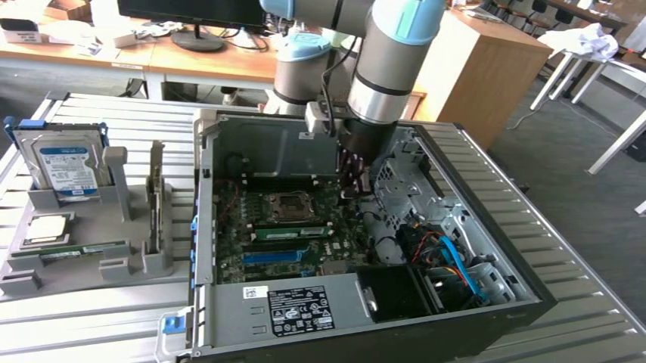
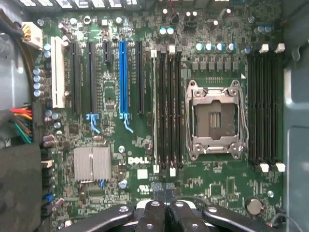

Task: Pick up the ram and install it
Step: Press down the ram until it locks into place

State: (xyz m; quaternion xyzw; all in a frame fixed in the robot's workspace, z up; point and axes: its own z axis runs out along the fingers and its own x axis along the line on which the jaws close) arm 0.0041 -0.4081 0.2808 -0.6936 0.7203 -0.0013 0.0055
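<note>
A thin green ram stick (image 2: 154, 111) stands edge-on in the outermost of the slots beside the empty processor socket (image 2: 215, 121); in the exterior view the ram stick (image 1: 290, 231) is a green strip on the motherboard. A second, matching ram (image 1: 69, 250) lies on the grey holder at the exterior view's left. My gripper (image 1: 353, 178) hangs inside the open computer case, above the motherboard near the socket. In the wrist view the gripper (image 2: 163, 189) is shut, its fingertips (image 2: 157, 193) pressed together with nothing visible between them, just off the end of the slot bank.
The holder also carries a blue-labelled hard drive (image 1: 69, 162) and a square silver processor chip (image 1: 48, 228). The case's metal walls (image 1: 207, 219) and the drive cage with cables (image 1: 444, 257) hem in the motherboard. Another bank of memory slots (image 2: 263, 106) lies beyond the socket.
</note>
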